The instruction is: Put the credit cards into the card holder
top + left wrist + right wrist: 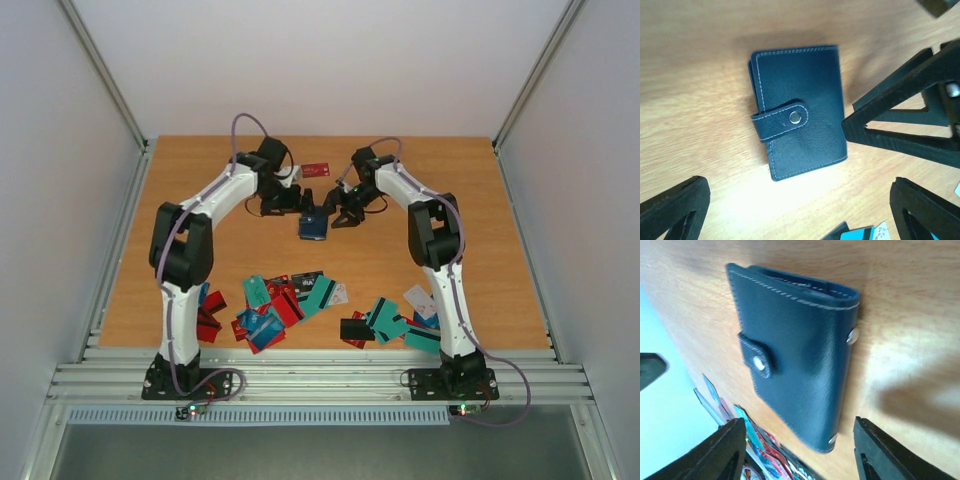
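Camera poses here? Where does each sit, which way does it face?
Top external: above and behind the bases, looking down at the table; left arm and right arm show whole.
Left wrist: on the left arm, facing almost straight down at the closed card holder; own jaws apart at the bottom corners.
Right wrist: on the right arm, viewing the card holder at a slant; own jaws apart at the bottom.
Shared: all three show the card holder and some credit cards.

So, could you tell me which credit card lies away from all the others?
The lone red card, beyond the card holder; the other cards lie scattered along the table's near edge.
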You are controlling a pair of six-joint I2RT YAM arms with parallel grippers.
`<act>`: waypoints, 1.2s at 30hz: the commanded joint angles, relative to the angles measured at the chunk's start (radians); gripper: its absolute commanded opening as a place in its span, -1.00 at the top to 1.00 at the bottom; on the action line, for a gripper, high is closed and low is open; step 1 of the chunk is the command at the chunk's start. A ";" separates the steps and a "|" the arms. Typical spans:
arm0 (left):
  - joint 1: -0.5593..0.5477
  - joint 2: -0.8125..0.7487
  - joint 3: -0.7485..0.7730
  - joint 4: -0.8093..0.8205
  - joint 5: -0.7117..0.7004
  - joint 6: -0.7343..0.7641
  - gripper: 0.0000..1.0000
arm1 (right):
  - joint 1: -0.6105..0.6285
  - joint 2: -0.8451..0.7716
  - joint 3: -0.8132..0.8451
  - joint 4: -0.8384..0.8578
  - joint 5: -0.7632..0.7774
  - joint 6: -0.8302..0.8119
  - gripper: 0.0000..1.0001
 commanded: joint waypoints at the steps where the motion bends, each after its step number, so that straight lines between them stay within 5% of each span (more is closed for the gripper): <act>1: 0.019 -0.141 -0.012 -0.022 -0.073 0.023 -0.99 | 0.003 -0.134 0.042 -0.044 0.067 -0.032 -0.25; 4: 0.020 -0.223 -0.032 -0.029 -0.119 0.036 -0.99 | 0.002 -0.208 0.036 -0.065 0.113 -0.060 -0.39; 6: 0.020 -0.280 -0.050 -0.033 -0.154 0.047 -0.99 | 0.000 -0.263 0.027 -0.072 0.140 -0.077 -0.94; 7: 0.020 -0.311 -0.060 -0.035 -0.171 0.052 -0.99 | -0.001 -0.289 0.021 -0.075 0.154 -0.085 -0.97; 24: 0.020 -0.894 -0.306 0.066 -0.559 0.058 -0.99 | -0.029 -0.985 -0.313 0.042 0.514 -0.210 -0.97; 31: 0.020 -1.209 -0.587 0.251 -0.601 0.063 -0.99 | -0.030 -1.230 -0.482 0.103 0.651 -0.219 -0.97; 36: 0.020 -1.401 -0.840 0.419 -0.631 0.136 -0.99 | -0.028 -1.438 -0.758 0.315 0.631 -0.143 -0.97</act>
